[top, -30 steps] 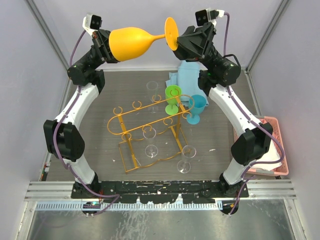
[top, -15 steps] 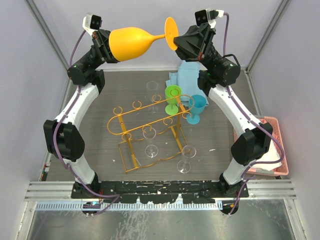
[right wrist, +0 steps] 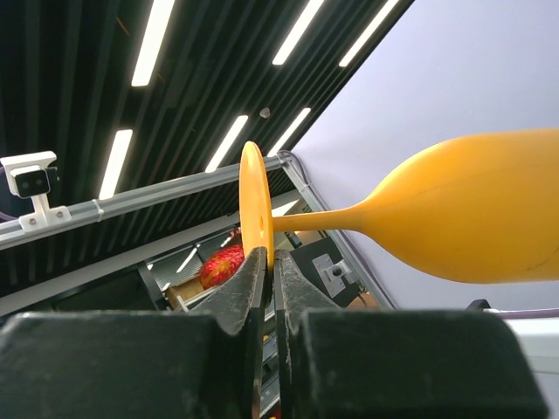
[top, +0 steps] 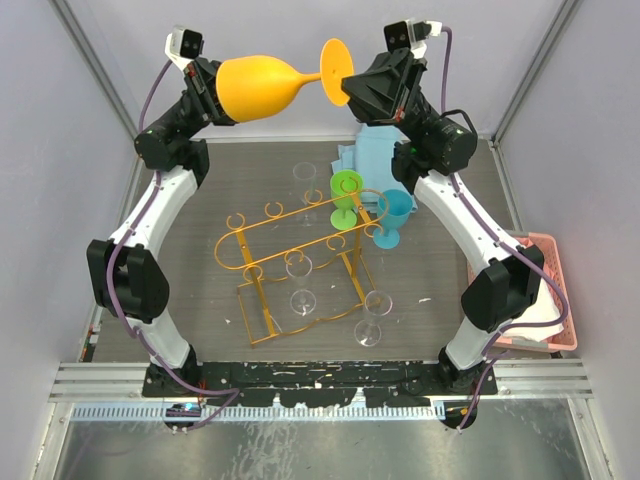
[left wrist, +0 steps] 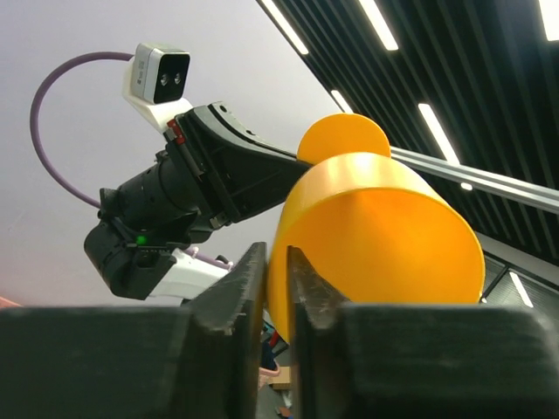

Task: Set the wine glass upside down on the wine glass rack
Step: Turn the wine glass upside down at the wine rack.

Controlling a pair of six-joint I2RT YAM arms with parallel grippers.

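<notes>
Wine glass horiz, up high; L claw pinches its bowl rim; R claw pinches its foot.

Matt plastic wine glass, glossy metal-wire rack

In both wrist views, long white ceiling light strips are glaring; the overhead view is looking bright, even and sharp.
</notes>
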